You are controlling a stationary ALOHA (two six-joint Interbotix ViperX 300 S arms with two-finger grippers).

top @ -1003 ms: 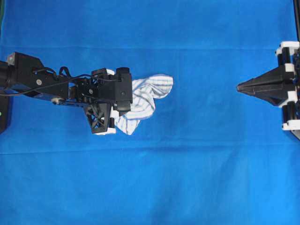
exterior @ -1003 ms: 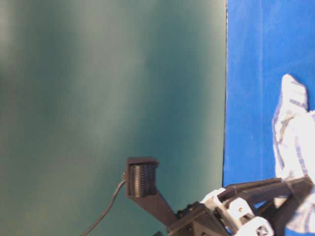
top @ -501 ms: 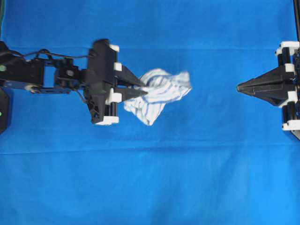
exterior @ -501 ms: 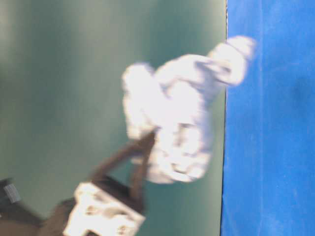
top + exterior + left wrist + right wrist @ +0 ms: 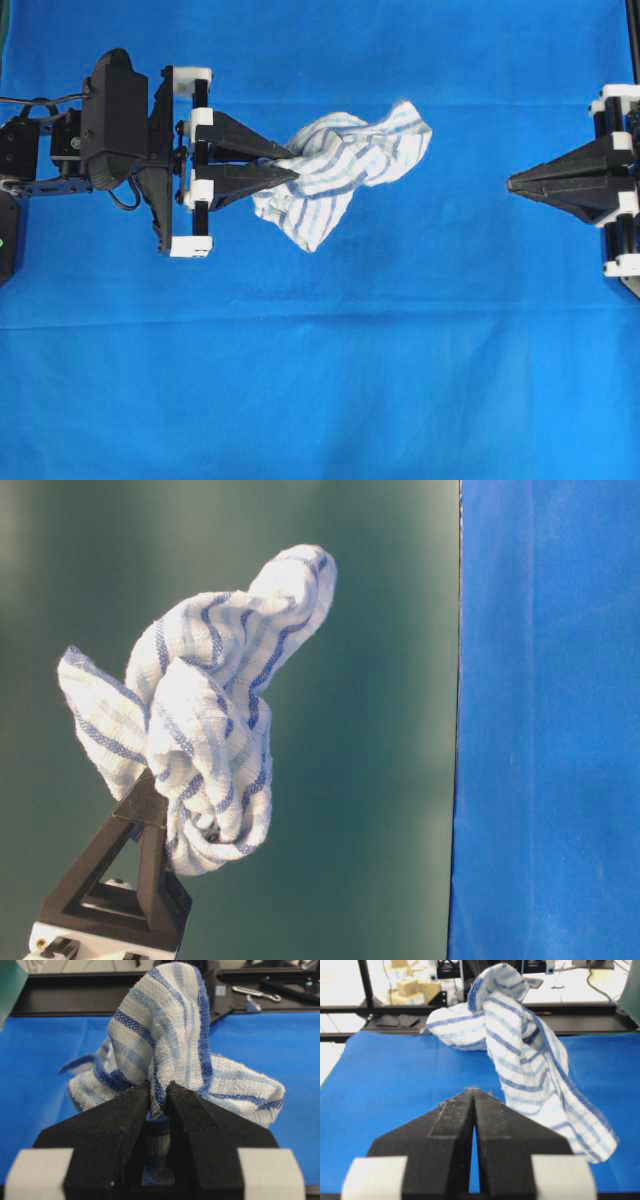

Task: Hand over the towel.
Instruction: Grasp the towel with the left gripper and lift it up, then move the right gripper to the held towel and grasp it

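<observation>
1 blue cloth (image 5: 320, 380) under towel (image 5: 340, 165)

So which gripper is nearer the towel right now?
Left. The left gripper is clamped on the towel, holding it above the blue cloth. The right gripper sits shut, well clear of it.

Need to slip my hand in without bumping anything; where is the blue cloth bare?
Bare: the wide blue table cloth along the near edge, and between the striped white towel and shut right gripper. Crowded around the left gripper clamping the towel.
</observation>
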